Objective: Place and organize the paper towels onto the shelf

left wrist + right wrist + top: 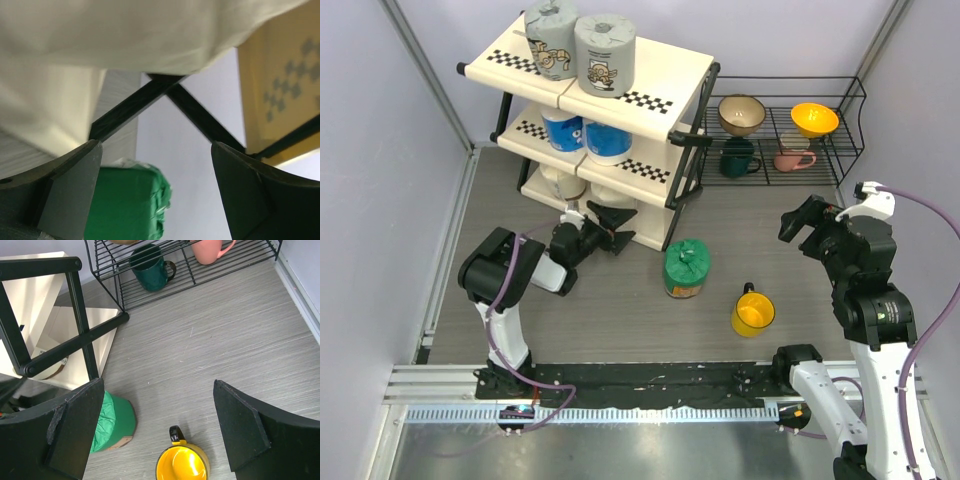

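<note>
From above, the shelf stands at the far-left corner of the bench. It holds grey rolls on top and blue-and-white rolls on the middle tier. What seem to be cream ones sit half hidden on the bottom tier. The green roll stands upright mid-bench, its long axis vertical, beside a yellow mug. The left gripper hovers at the shelf's lowest tier, jaws apart and empty. The roll lies to its right, toward the near edge. The right gripper, spread and empty, is farther off near the right edge.

The left wrist view shows the fingers spread, with the roll low between them.

The right wrist view shows the roll at lower left, with a wire rack beyond.
</note>
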You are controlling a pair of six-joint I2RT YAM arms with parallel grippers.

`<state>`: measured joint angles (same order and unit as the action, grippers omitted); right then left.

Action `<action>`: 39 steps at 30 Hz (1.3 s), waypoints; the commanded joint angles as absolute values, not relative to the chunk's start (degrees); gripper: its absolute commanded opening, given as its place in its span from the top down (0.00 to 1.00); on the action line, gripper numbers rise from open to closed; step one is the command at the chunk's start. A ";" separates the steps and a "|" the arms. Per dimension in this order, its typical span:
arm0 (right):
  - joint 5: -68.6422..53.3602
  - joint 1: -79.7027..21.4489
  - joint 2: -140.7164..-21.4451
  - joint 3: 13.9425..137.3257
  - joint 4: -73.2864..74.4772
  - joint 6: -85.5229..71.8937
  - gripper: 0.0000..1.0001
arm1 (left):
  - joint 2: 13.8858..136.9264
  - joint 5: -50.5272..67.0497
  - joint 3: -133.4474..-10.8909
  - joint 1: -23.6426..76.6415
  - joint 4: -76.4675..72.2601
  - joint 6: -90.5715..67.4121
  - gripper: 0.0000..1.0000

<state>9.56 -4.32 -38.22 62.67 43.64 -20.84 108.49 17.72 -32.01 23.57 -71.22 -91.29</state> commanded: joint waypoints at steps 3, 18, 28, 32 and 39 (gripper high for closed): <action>10.02 -4.39 -37.79 62.58 43.07 -20.04 0.04 | 105.21 17.49 -38.31 23.73 -77.71 -88.16 0.05; 10.81 -4.31 -37.97 62.67 43.07 -19.16 0.05 | 110.39 16.17 -43.60 23.64 -77.34 -88.50 0.05; 10.37 -4.31 -38.58 62.58 42.80 -18.90 0.05 | 113.20 13.72 -41.31 23.12 -82.44 -90.61 0.05; 10.72 -4.31 -38.85 62.84 42.80 -18.72 0.05 | 114.08 11.87 -40.96 23.12 -82.71 -91.49 0.05; 10.55 -4.39 -39.11 62.84 42.80 -18.63 0.05 | 115.84 11.07 -42.71 22.15 -82.79 -92.37 0.05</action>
